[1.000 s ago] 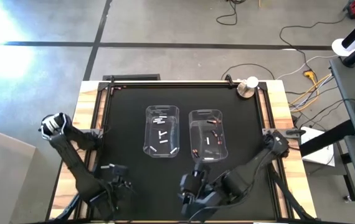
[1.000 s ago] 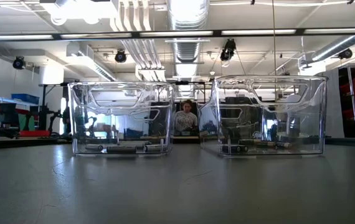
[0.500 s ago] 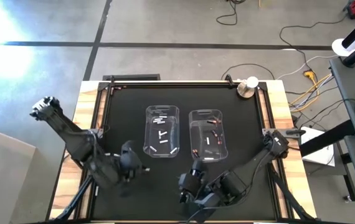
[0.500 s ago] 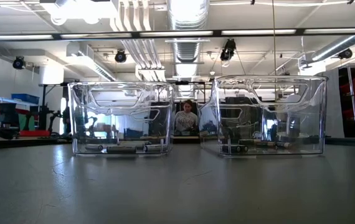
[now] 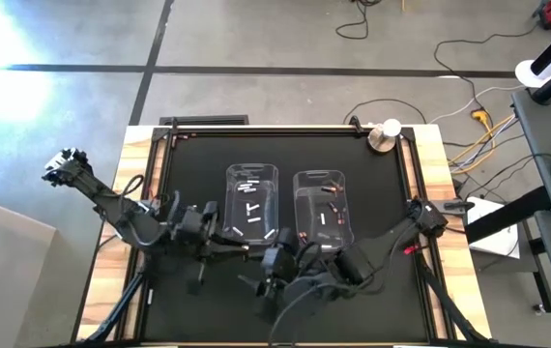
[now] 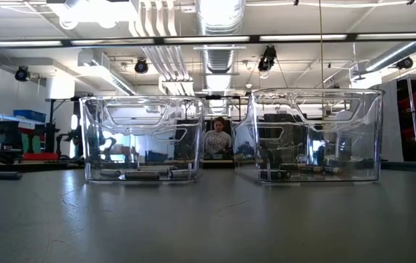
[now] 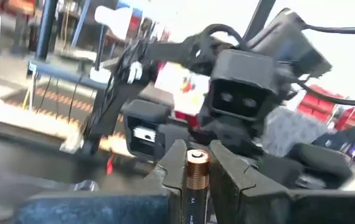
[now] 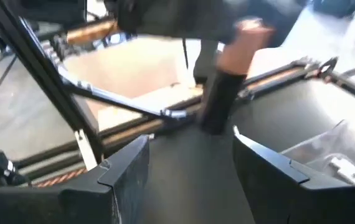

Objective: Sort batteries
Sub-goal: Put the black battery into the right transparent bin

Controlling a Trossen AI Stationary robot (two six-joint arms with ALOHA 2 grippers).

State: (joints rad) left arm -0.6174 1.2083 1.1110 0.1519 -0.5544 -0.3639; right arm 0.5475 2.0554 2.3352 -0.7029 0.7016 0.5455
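Two clear bins stand mid-table: the left bin (image 5: 251,205) holds white batteries and the right bin (image 5: 324,211) holds dark ones. In front of them, above the mat, my left gripper (image 5: 245,253) is shut on a dark battery (image 7: 194,186) with a copper end. My right gripper (image 5: 268,275) faces it from the right. Its fingers stand open (image 8: 190,177), with the battery (image 8: 226,87) a short way beyond them and nothing between them. My left gripper pinches the battery's dark body (image 7: 192,198) between its two fingers (image 7: 172,169). The battery stands across the fingers, and its copper end (image 7: 197,163) points up. The fingers reach in level from the table's left. The battery is lifted clear of the mat.
A silver cylinder (image 5: 384,135) sits at the far right corner of the black mat. A black frame rail (image 5: 164,174) runs along the mat's sides. Open mat lies between the bins and the far edge. A person (image 6: 218,139) sits in the room beyond.
My left gripper has risen from the mat near the front left and swung toward the table's middle, tipping from pointing down to level, with the battery in it. My right gripper has lifted a little, shifted left and tilted up toward the left gripper.
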